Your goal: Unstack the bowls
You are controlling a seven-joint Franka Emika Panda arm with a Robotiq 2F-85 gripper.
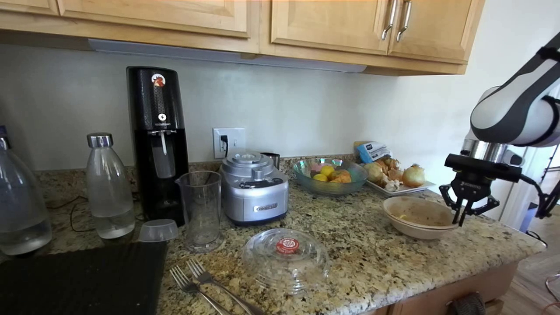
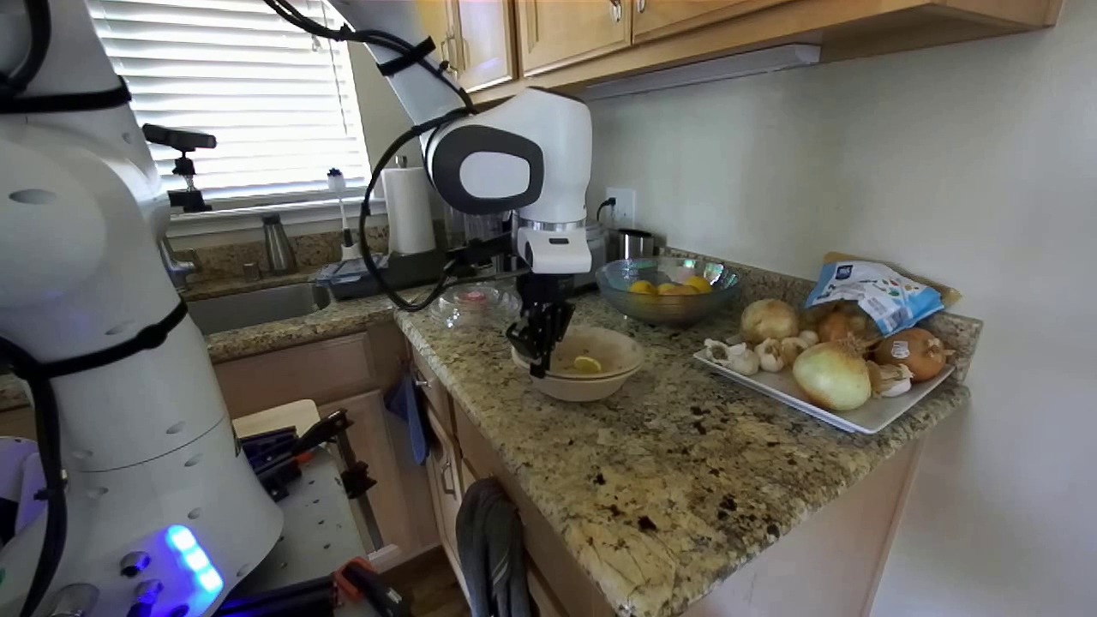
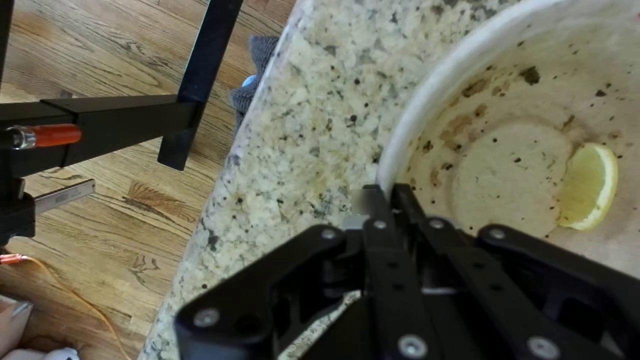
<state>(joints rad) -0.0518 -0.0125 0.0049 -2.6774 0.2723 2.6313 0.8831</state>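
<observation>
Two beige bowls stand nested on the counter. The upper bowl (image 1: 422,211) shows its stained inside and a lemon wedge (image 3: 589,186); it is also in the wrist view (image 3: 510,170) and an exterior view (image 2: 619,350). The lower bowl (image 1: 418,232) shows as a wall and rim just below it, also in an exterior view (image 2: 579,392). My gripper (image 3: 386,192) points down at the rim, one finger outside and one inside, closed on the upper bowl's rim. It also shows in both exterior views (image 1: 458,218) (image 2: 542,363). Whether the lower rim is between the fingers too, I cannot tell.
A glass fruit bowl (image 1: 331,186) and a white plate (image 2: 870,422) of onions and garlic stand behind. A clear plastic lid (image 1: 286,262), a food processor (image 1: 256,197) and two forks (image 1: 210,284) are farther along the counter. The counter edge (image 3: 220,192) is close beside the bowls.
</observation>
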